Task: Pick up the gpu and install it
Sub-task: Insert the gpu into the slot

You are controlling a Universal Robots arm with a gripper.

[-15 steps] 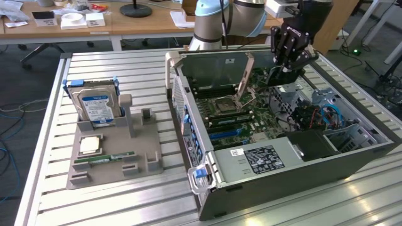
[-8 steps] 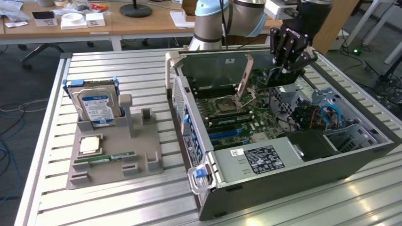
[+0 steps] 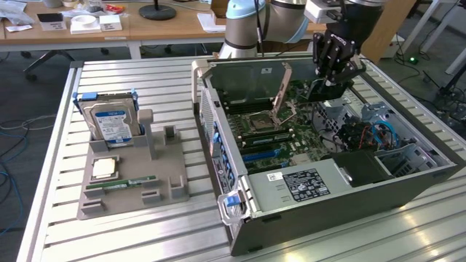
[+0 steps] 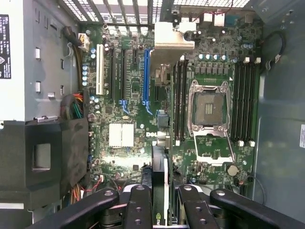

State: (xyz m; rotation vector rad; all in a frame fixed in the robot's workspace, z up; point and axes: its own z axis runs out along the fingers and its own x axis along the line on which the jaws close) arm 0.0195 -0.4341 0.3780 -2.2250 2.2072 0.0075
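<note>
**The gpu aloft in the gripper, over the open computer case**

Your gripper hangs above the case, at about 1 o'clock from the case's middle in the exterior view. Its fingers are clamped on the gpu, which hangs below them with its dark face showing.

In the wrist view you see the gpu edge-on between the fingers, a thin dark strip with a green rim. It is held clear above the motherboard and is not seated in any slot. On the board below you can pick out the long blue slot and the CPU socket, its metal frame swung up.

At 9 o'clock of the case, a grey tray lies on the slatted table. The hard drive with its blue label stands upright at the tray's 12 o'clock end. A CPU chip lies near the tray's middle. The green RAM stick lies flat toward 6 o'clock, just beside the chip
</note>
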